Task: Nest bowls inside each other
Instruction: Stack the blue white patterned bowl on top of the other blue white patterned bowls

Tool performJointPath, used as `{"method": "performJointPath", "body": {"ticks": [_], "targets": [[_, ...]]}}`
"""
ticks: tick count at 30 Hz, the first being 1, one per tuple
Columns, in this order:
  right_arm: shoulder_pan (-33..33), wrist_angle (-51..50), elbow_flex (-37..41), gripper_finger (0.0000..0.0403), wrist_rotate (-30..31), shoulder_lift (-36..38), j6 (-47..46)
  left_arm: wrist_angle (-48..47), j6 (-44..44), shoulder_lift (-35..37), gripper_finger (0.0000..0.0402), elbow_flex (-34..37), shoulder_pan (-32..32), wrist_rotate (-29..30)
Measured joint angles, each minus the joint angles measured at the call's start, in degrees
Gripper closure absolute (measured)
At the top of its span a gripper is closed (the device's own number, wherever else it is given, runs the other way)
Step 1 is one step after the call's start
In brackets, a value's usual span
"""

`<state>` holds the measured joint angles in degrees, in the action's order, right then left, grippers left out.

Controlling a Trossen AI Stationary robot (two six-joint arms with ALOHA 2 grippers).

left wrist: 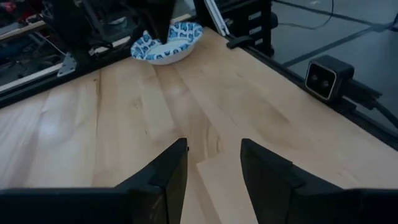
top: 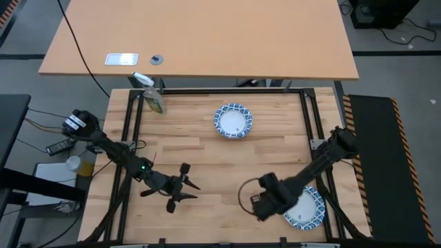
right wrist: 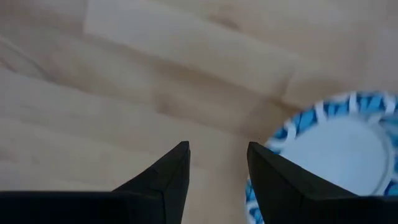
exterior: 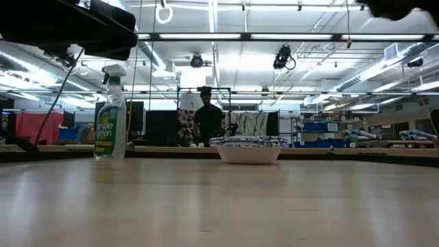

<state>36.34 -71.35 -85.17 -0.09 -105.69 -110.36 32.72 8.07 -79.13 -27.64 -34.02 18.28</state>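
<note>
Approach step: right gripper point(top: 264, 205), jaws parted and empty, hovers beside the near-right bowl point(top: 307, 209); next it must straddle that rim, then carry it to the far-centre bowl point(top: 233, 120); left gripper point(top: 180, 189) waits, open.

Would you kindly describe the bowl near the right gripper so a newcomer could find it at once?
Start at the wooden table and go to its near right corner, where the right arm reaches down. The bowl lies flat there, partly under the right gripper. Unlike the other blue-rimmed bowl, which sits alone at the far middle, this one has an arm over it.
</note>
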Motion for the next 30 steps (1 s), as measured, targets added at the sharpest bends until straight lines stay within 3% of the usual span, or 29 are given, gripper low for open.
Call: {"method": "performJointPath", "body": {"ticks": [10,30], "targets": [[5.5,7.6,0.0,0.0234,1.1,-0.1,-9.6,3.3,0.0,0.0,0.0251,-0.2,0.3,0.0],[5.7,23.3,5.9,0.0238,3.9,-0.2,-10.9,7.0,0.5,0.0,0.0251,-0.2,0.5,0.0]]}}
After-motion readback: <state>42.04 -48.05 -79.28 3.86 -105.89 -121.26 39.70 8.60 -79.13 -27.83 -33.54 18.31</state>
